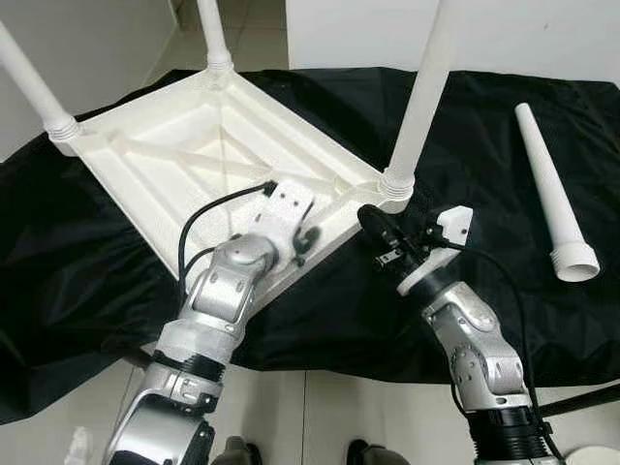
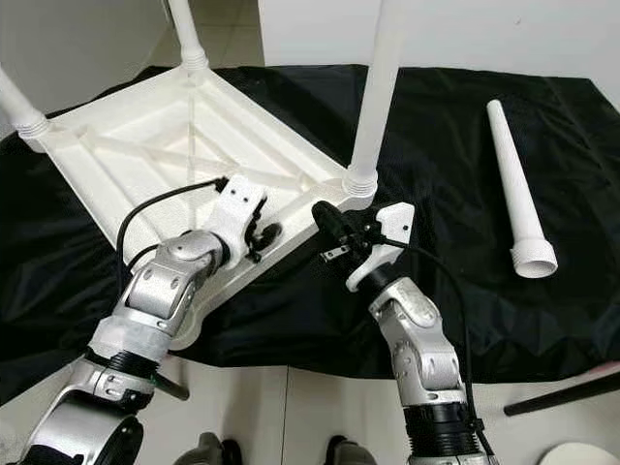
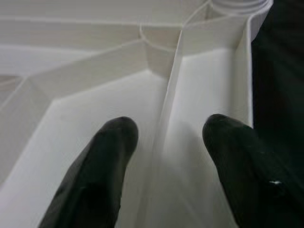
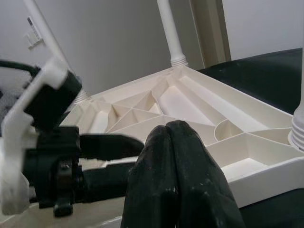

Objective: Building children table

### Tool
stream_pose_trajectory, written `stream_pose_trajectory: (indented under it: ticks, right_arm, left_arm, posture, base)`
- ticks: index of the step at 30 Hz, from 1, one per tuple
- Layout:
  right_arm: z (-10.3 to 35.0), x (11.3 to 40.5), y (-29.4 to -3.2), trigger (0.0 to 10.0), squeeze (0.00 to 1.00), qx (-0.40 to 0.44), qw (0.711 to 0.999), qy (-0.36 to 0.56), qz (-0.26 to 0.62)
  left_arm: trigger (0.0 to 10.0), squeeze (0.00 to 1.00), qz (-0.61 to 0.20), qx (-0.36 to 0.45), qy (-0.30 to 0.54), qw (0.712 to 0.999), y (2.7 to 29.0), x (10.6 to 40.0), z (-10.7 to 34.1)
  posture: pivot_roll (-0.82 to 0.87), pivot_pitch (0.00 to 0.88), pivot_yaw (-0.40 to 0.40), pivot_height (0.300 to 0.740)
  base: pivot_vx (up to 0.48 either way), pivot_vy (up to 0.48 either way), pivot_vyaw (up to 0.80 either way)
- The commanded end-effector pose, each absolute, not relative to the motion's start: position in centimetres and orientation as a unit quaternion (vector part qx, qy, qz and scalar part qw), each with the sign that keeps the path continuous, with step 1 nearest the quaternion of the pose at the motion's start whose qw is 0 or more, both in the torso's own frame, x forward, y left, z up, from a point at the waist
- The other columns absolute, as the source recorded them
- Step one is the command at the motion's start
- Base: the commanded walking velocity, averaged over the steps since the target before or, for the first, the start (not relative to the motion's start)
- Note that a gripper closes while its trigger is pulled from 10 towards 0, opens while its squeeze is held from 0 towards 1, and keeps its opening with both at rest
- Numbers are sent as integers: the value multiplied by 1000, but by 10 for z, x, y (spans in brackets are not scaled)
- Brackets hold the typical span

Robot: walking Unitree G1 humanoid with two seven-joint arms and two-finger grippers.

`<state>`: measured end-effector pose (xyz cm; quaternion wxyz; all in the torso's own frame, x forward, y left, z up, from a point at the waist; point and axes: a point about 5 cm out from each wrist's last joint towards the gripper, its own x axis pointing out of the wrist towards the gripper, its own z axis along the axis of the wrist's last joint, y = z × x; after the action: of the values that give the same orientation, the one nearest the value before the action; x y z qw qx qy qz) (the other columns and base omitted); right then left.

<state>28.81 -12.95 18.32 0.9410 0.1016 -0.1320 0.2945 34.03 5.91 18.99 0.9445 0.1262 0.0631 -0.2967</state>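
White children's table, upside down on the black cloth covering the bench, toward the bench's left side, ribbed underside up. Three legs standing screwed into its corners: far left, far middle, and the near right corner. Fourth corner, nearest the front edge, under the left arm. Loose leg lying flat near the bench's right edge, wide threaded end toward the front. Left gripper over the table's near rim, fingers spread wide, straddling an upright rib inside the underside. Right gripper just off the table's near right corner, beside the fitted leg's base, fingers pressed together, holding nothing.
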Motion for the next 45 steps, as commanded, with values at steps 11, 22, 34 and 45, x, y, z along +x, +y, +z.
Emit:
stream_pose_trajectory:
  ticks: [11, 22, 34, 45]
  right_arm:
    - [172, 287, -126, 10000, 0, 106, 948, -121, 274]
    - [170, 285, -124, 10000, 0, 104, 956, -118, 249]
    - [172, 288, -126, 10000, 0, 104, 957, -120, 244]
    - [171, 287, -124, 10000, 0, 108, 957, -121, 240]
  left_arm:
    - [10000, 0, -391, 60, -53, 917, 71, 287, 207]
    - [10000, 0, -496, 64, -28, 865, 119, 232, 193]
    - [10000, 0, -465, 135, 69, 872, 178, 221, 181]
    - [10000, 0, -385, 163, 113, 902, 210, 229, 165]
  posture:
    - [-45, 119, 83, 740]
    - [-56, 130, 75, 740]
    - [-32, 143, 47, 740]
    - [-44, 129, 51, 740]
  base:
    - [0, 0, 0]
    - [0, 0, 0]
    - [0, 0, 0]
    - [0, 0, 0]
